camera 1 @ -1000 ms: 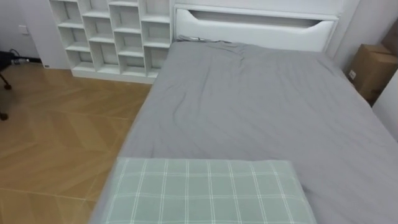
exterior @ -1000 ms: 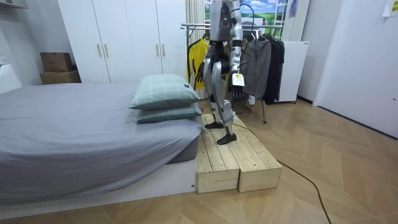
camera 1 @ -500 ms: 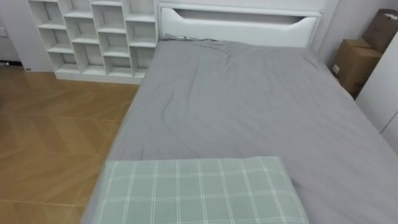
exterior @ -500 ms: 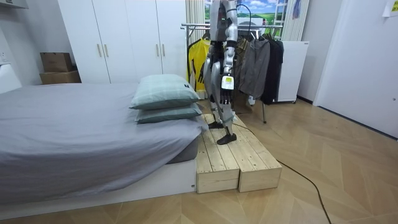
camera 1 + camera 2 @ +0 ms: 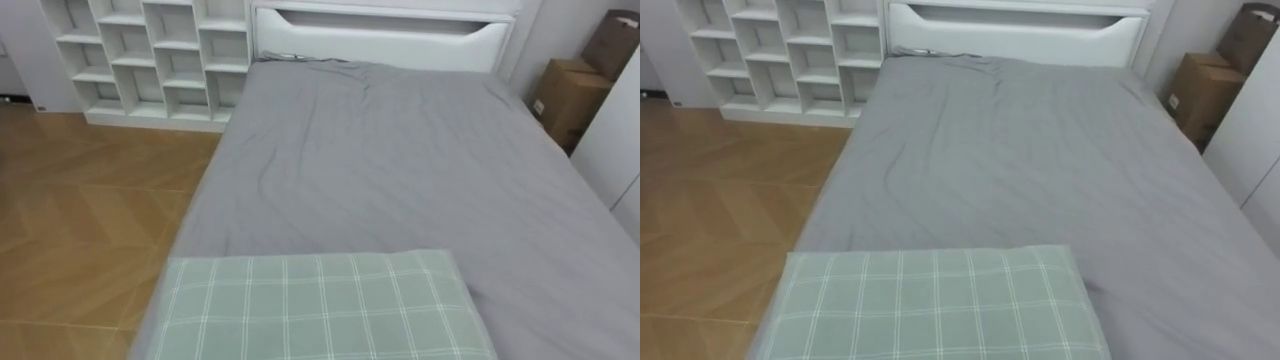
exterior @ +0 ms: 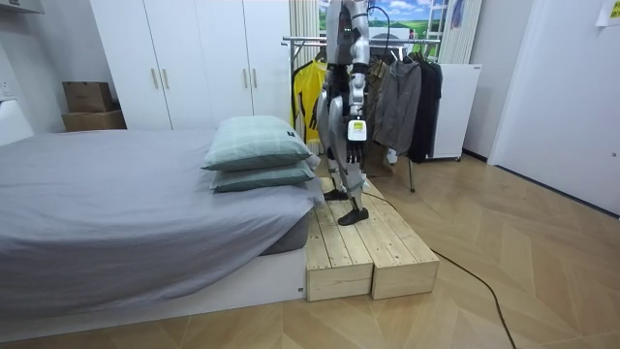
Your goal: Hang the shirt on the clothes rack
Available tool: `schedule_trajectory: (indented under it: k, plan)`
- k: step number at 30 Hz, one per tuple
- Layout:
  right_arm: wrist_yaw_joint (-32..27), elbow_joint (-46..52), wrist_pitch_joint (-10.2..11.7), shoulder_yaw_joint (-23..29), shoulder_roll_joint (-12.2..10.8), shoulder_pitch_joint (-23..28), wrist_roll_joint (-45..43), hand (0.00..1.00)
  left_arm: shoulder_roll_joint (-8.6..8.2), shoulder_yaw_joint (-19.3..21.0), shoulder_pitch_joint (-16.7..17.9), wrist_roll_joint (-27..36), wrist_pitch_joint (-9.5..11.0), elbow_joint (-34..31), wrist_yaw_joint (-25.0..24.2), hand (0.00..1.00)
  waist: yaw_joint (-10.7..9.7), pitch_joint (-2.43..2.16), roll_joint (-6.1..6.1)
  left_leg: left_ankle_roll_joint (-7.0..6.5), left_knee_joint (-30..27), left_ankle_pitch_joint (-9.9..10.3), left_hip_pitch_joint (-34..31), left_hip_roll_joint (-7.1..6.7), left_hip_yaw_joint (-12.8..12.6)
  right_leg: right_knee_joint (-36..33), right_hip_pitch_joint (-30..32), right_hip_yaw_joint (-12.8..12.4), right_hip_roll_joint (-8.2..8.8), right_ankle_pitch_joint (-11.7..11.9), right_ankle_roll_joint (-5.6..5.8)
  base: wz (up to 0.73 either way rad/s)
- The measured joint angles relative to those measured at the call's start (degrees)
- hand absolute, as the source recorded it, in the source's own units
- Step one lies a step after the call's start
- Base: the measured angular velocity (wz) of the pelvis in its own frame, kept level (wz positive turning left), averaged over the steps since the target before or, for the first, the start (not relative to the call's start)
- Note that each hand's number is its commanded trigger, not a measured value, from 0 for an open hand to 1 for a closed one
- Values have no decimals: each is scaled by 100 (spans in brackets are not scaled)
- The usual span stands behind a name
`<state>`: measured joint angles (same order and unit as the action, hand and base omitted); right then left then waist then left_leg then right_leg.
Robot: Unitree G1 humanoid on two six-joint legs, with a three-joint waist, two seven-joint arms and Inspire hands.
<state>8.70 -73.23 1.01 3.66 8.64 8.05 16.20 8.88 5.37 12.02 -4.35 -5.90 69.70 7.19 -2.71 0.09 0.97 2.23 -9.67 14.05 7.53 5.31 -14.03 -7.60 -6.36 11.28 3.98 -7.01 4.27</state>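
Observation:
In the room view I stand on a wooden platform (image 6: 368,247) at the foot of the bed, facing it. Behind me is a clothes rack (image 6: 308,41) with a yellow garment (image 6: 308,92), a grey jacket (image 6: 395,102) and a dark garment (image 6: 427,107) hanging on it. My left hand (image 6: 355,134) hangs at my side, on the side towards the room camera. No garment lies on the grey bed sheet (image 5: 400,170) in the eye views.
A green plaid pillow (image 5: 320,305) lies at the near end of the bed, on top of a second one (image 6: 262,178). White cube shelves (image 5: 150,55) stand far left, cardboard boxes (image 5: 565,95) far right. White wardrobes (image 6: 194,63) line the far wall.
The eye view has swung a little to the right. My left arm has moved from behind my hip to straight down at my side. The bed and pillows are unchanged.

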Motion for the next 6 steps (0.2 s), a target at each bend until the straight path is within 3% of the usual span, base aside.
schedule_trajectory:
  k: [6]
  plan:
    - [-47, 27, -71, 0, 1, -1, 0, 0, 0, -2, 0, -13, -46, 0, -7, 0, -1, 0, -11, 0, -3, 0, 0, 0, 0, 0, -2, 1, 0, 0, 0, 0]
